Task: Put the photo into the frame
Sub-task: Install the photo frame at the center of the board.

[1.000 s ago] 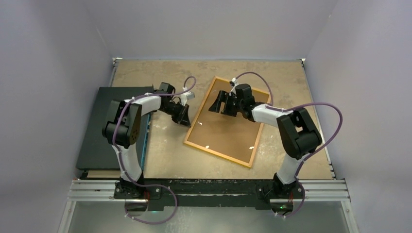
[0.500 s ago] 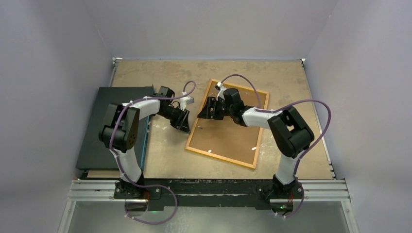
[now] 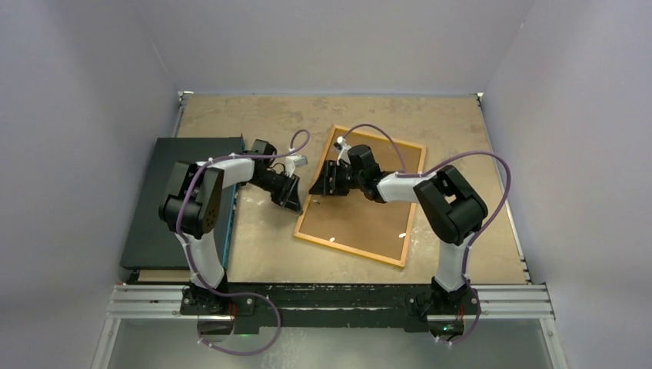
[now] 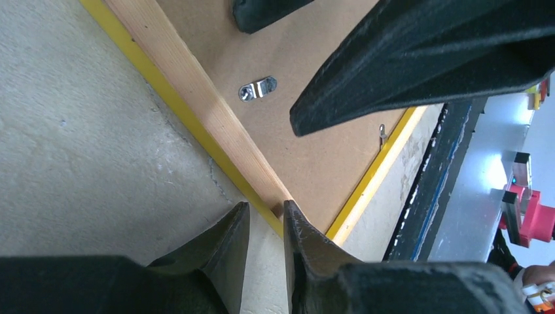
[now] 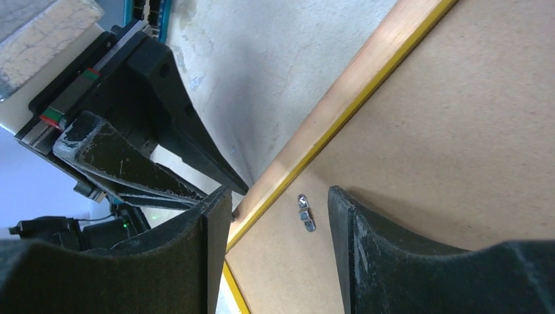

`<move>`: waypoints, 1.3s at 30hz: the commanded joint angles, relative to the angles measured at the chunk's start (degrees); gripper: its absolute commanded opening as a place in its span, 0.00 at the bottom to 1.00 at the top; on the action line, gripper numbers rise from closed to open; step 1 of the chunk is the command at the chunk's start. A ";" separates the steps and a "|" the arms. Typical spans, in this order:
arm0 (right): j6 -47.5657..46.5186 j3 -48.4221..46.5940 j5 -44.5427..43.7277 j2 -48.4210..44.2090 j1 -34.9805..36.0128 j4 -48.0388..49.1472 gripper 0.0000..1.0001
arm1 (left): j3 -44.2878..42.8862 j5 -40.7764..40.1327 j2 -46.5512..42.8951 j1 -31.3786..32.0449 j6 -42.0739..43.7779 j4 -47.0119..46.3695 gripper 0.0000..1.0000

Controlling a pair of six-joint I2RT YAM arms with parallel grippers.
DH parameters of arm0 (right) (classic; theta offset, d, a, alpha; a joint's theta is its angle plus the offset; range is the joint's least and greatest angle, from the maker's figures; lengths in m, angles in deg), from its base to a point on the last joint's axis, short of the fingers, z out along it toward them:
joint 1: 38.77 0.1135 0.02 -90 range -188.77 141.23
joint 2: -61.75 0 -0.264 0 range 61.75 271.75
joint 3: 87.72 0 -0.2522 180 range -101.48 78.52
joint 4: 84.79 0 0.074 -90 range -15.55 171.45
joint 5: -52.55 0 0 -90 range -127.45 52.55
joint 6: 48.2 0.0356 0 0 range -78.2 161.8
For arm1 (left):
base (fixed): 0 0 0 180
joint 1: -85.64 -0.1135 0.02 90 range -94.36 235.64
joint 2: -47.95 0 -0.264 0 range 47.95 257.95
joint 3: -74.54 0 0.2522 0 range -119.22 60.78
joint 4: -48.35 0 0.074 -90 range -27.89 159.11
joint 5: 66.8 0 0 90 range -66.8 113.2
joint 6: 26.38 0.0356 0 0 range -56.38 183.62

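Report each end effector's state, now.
Left end effector: jaws narrow astride the frame edge; grip cannot be told.
Right end effector: open, holding nothing.

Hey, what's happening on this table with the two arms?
Two robot arms are working on a yellow-orange picture frame lying face down on the table, its brown backing board up. Both reach to the frame edge nearest the left arm. The right tool is open, straddling a small metal clip on the backing. The left tool, fingers only slightly apart, sits at the frame's rim. No photo shows.
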 commanded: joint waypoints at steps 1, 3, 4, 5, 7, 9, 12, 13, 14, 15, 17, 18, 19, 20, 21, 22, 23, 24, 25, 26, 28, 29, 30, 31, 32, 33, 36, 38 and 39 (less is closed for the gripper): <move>0.99 1.02 1.83 -0.37 0.85 3.02 0.58 | -0.42 3.69 -1.84 0.14 2.28 0.89 0.26; 1.49 1.85 2.16 -0.41 0.98 3.99 0.58 | 0.30 3.96 -2.03 0.20 1.72 -0.06 0.28; 1.67 2.13 2.19 -0.39 1.02 4.31 0.58 | 0.38 4.12 -1.75 0.22 1.66 -0.14 0.29; 1.83 2.48 2.19 -0.34 1.07 4.66 0.58 | 0.46 4.14 -1.36 0.24 1.68 -0.18 0.30; 2.10 2.91 2.19 -0.20 1.16 5.13 0.58 | 0.85 3.26 -0.62 0.37 1.43 -1.17 0.31; 2.17 2.95 2.24 0.04 1.20 5.19 0.57 | 1.28 2.01 0.25 0.40 1.02 -2.47 0.28; 1.96 2.94 2.43 0.47 1.27 5.28 0.57 | 1.51 0.88 2.11 0.38 0.66 -3.21 0.21; 1.89 2.87 2.57 0.66 1.27 5.28 0.57 | 1.40 0.83 2.76 0.40 0.69 -3.14 0.19; 1.80 2.90 2.63 0.82 1.36 5.16 0.57 | 1.52 0.68 3.08 0.39 0.73 -3.13 0.17; 1.70 2.91 2.71 0.98 1.42 5.19 0.56 | 1.59 0.58 3.29 0.36 0.75 -3.20 0.15; 1.62 3.06 2.89 1.22 1.59 5.19 0.56 | 1.90 0.21 3.23 0.40 0.70 -3.51 0.13; 1.50 3.17 2.97 1.34 1.68 5.19 0.56 | 2.00 -0.02 3.06 0.42 0.59 -3.70 0.12; 1.43 3.35 2.98 1.41 1.79 5.19 0.56 | 2.06 -0.13 2.94 0.40 0.49 -3.74 0.11; 1.40 3.45 3.17 1.49 1.94 5.19 0.56 | 1.97 -0.10 2.96 0.39 0.49 -3.62 0.11; 1.38 3.59 3.26 1.49 2.03 5.17 0.55 | 1.94 -0.18 2.92 0.40 0.48 -3.56 0.10; 1.34 3.74 3.33 1.53 2.14 5.26 0.55 | 1.91 -0.18 2.91 0.40 0.48 -3.55 0.10; 1.34 3.93 3.33 1.41 2.29 5.35 0.55 | 1.94 -0.18 2.91 0.40 0.48 -3.56 0.10; 1.34 4.15 3.34 1.30 2.46 5.37 0.55 | 1.85 -0.26 2.91 0.40 0.41 -3.61 0.10; 1.38 4.34 3.29 1.18 2.60 5.37 0.55 | 1.90 -0.27 2.91 0.40 0.31 -3.65 0.10; 1.37 4.51 3.14 1.02 2.67 5.29 0.54 | 1.78 -0.41 2.91 0.40 0.31 -3.65 0.09; 1.45 4.96 2.87 0.57 2.91 5.24 0.54 | 1.73 -0.48 2.85 0.41 0.24 -3.56 0.09; 1.52 5.29 2.75 0.38 3.00 5.25 0.54 | 1.67 -0.68 2.83 0.40 0.26 -3.52 0.08; 1.51 5.51 2.60 0.16 3.04 5.28 0.54 | 1.64 -0.79 2.75 0.40 0.28 -3.48 0.08; 1.67 5.82 2.51 -0.14 3.17 5.28 0.54 | 1.63 -0.85 2.67 0.40 0.26 -3.48 0.08; 1.70 6.03 2.46 -0.39 3.22 5.28 0.54 | 1.64 -0.81 2.59 0.45 0.24 -3.48 0.08; 1.73 6.33 2.35 -0.67 3.29 5.24 0.54 | 1.61 -0.86 2.57 0.42 0.17 -3.46 0.08; 1.90 7.16 1.81 -1.43 3.40 5.29 0.54 | 1.63 -0.87 2.47 0.45 0.18 -3.39 0.07; 1.86 7.62 1.32 -2.04 3.42 5.08 0.54 | 1.63 -0.94 2.39 0.40 0.19 -3.39 0.07; 1.68 7.71 1.05 -2.22 3.40 4.73 0.54 | 1.62 -0.91 2.39 0.39 0.22 -3.39 0.07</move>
